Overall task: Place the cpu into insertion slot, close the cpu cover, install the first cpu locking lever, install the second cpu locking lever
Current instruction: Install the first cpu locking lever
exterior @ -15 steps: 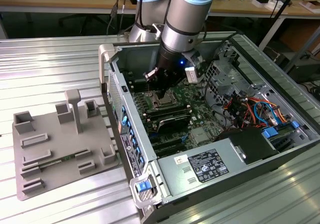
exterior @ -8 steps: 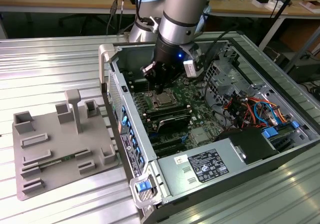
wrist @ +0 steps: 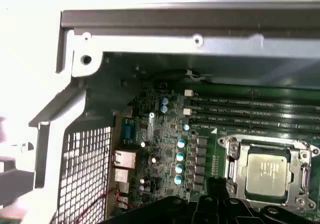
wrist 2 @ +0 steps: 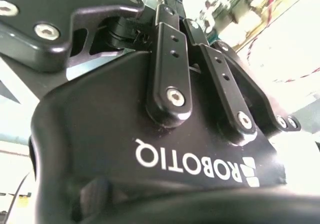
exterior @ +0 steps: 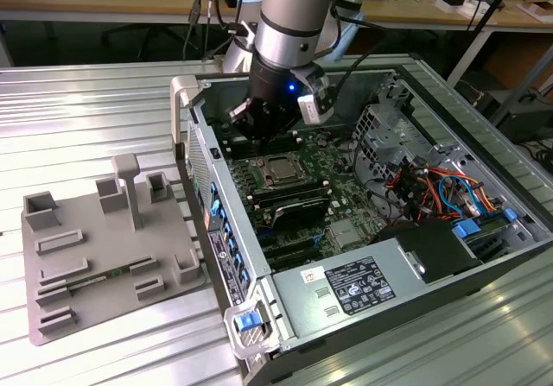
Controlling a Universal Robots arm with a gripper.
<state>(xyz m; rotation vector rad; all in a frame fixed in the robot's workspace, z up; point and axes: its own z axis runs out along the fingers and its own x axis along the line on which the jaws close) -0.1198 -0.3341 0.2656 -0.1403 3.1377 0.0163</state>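
Note:
The cpu lies flat in the insertion slot on the green motherboard, silvery top up. It also shows inside the open computer case in the exterior view. The cpu cover, a silver frame, lies down around the chip. Thin metal levers run along the frame's sides; whether they are latched cannot be made out. My gripper hangs inside the case just above the board, a short way behind the socket and apart from it. Its black body is close up in the second wrist view, and its dark lower edge reaches next to the socket.
Long black memory slots run beside the socket. The case's grille wall and rim stand close to the gripper. A grey power supply, a drive cage and cables crowd the exterior view's right. A grey fixture plate lies outside on the ribbed table.

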